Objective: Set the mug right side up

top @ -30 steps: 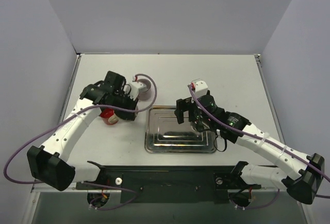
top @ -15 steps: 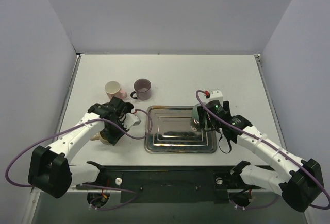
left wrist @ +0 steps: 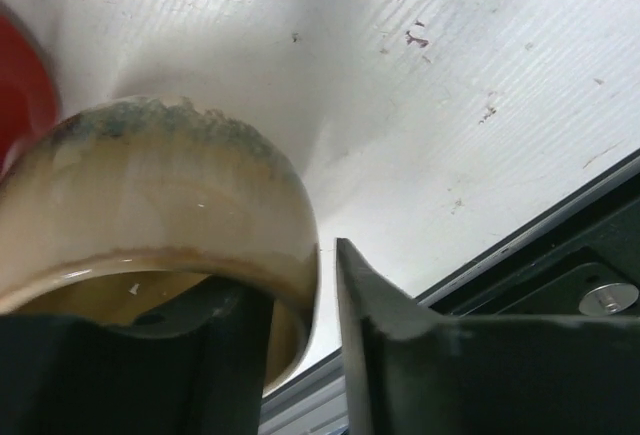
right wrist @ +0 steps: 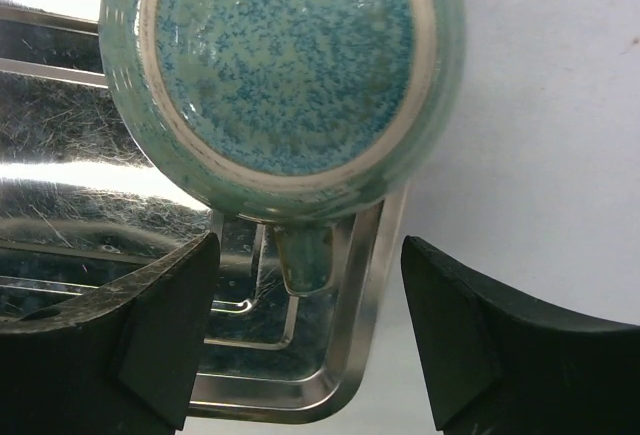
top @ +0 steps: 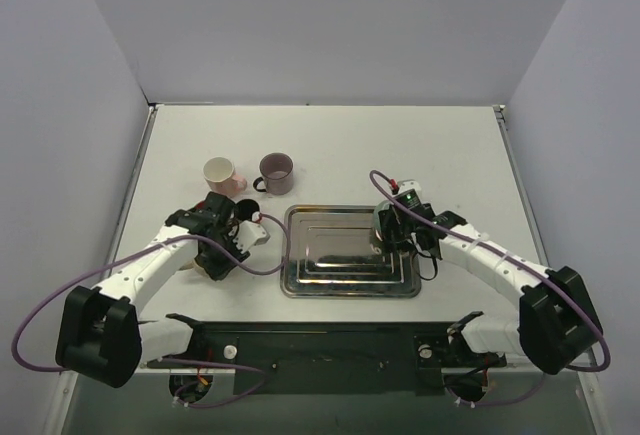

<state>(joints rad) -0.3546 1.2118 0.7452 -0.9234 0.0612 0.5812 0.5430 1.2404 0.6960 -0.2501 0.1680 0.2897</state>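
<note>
A teal speckled mug (right wrist: 285,65) stands upside down, base up, on the right end of the metal tray (right wrist: 60,155); it also shows in the top view as the teal mug (top: 384,223). My right gripper (right wrist: 310,255) hovers open over it, its fingers on either side of the mug's handle and touching nothing. At the front left, a beige mug (left wrist: 150,185) sits on the table. My left gripper (left wrist: 295,275) straddles its rim, one finger inside and the other just off the outer wall. The left gripper (top: 215,253) hides most of that mug from above.
A pink mug (top: 220,172) and a purple mug (top: 276,169) stand upright behind the tray (top: 330,277). A red object (left wrist: 15,85) lies just beyond the beige mug. The table's front edge and black rail (left wrist: 560,255) are close to the left gripper.
The left arm swung from the back, by the purple mug, to the front left, and its jaws have eased apart on the beige mug. The right gripper shifted right over the teal mug and narrowed.
</note>
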